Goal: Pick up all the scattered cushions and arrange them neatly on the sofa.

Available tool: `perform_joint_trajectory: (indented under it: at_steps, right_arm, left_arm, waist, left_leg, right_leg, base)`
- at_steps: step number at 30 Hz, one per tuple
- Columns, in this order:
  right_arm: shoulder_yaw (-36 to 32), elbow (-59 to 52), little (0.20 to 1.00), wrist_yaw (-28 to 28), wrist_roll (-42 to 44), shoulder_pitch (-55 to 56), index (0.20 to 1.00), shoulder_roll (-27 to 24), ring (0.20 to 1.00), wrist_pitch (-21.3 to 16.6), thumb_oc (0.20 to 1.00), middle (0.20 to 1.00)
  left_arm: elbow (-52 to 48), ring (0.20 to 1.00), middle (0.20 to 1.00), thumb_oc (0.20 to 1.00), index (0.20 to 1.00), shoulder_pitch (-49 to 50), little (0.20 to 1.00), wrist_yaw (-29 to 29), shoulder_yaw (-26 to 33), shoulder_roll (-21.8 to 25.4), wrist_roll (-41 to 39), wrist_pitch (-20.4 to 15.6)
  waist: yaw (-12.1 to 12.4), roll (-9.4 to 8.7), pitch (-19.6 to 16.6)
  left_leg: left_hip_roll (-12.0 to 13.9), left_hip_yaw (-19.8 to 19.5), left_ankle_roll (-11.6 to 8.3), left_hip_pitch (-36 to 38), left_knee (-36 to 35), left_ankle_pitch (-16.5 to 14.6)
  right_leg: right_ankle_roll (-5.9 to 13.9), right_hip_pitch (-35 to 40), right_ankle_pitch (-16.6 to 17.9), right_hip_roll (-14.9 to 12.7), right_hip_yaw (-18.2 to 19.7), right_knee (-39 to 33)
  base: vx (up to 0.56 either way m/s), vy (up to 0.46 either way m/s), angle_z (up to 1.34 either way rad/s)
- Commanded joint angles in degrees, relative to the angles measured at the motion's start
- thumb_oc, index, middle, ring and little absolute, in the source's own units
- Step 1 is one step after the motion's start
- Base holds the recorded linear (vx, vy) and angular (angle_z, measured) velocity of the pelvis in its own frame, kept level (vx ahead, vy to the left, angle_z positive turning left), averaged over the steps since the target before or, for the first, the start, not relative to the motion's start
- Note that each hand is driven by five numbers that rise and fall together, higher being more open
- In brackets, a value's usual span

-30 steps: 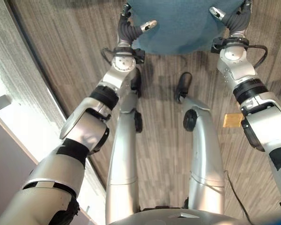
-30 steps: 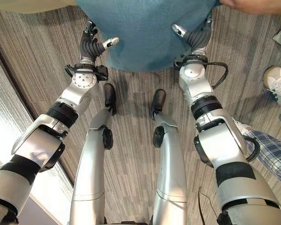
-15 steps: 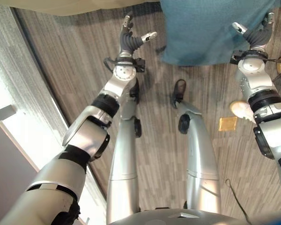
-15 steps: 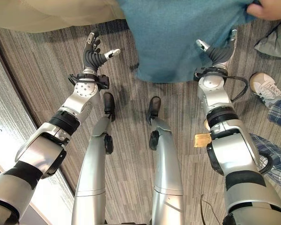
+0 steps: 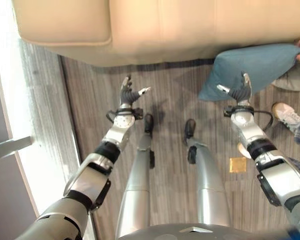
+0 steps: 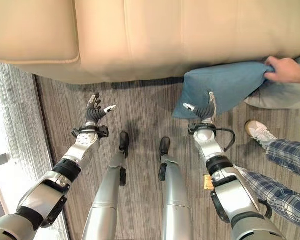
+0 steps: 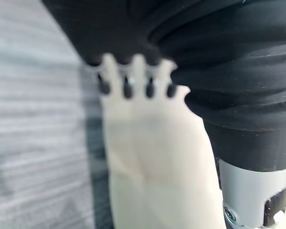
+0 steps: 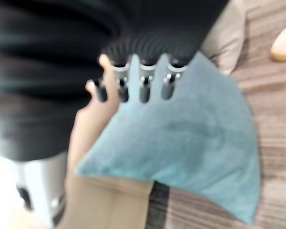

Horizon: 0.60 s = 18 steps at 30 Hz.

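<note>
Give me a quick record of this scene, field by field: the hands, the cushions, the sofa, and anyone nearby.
left hand: open, raised over the floor, holding nothing
right hand: open, raised above the blue cushion
blue cushion: leaning on the sofa front, one corner pinched by a person's hand
grey cushion: on the floor beyond the blue one
sofa: beige, no cushion on the seat in view
person: shoe and checked trouser leg by the robot's right arm

Blue cushion (image 6: 225, 87): soft, matte fabric, tilted, upper corner raised, lower corner near the floor, against the front of the beige sofa (image 6: 155, 35). Grey cushion (image 6: 275, 95) just beside it.
</note>
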Motion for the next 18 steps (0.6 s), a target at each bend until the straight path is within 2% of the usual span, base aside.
perform_joint_trajectory:
  at_steps: [1,8,18]
  right_arm:
    - [-0.34,-1.35,1.000,0.72,-1.56,-3.04,1.000,0.25,1.000,-1.41,1.000,1.000]
    - [-0.22,-1.34,1.000,1.13,-2.11,-1.83,1.000,0.82,1.000,-1.33,1.000,1.000]
    - [-0.08,-0.17,1.000,2.80,-2.57,2.94,1.000,2.80,1.000,-0.49,1.000,1.000]
  left_arm:
    - [1.45,1.000,1.000,1.000,1.000,-3.21,1.000,-0.76,0.54,-1.00,2.42,-1.25]
    - [0.74,1.000,1.000,1.000,1.000,-2.16,1.000,-1.00,0.15,-1.35,3.60,-1.09]
    - [1.72,1.000,1.000,1.000,1.000,2.22,1.000,-2.64,0.44,-2.98,3.69,-0.62]
  waist:
    - [-0.29,0.94,0.31]
    - [-0.09,1.19,-0.71]
    - [0.47,1.33,-1.52]
  left_leg:
    - [-1.17,-3.90,-0.58,0.37,1.13,-8.02]
    - [-1.35,-4.15,-0.49,1.01,-0.88,-6.80]
    - [-1.16,-4.27,-1.15,9.70,-7.63,-4.96]
  right_leg:
    - [4.02,1.56,0.96,0.76,1.95,-6.29]
    - [4.35,1.73,1.86,0.30,1.94,-7.55]
    - [4.43,8.37,2.54,0.17,1.32,-11.87]
  base:
    - [-0.02,-0.013,0.03]
    - [-0.01,0.000,0.04]
    - [0.01,-0.013,0.02]
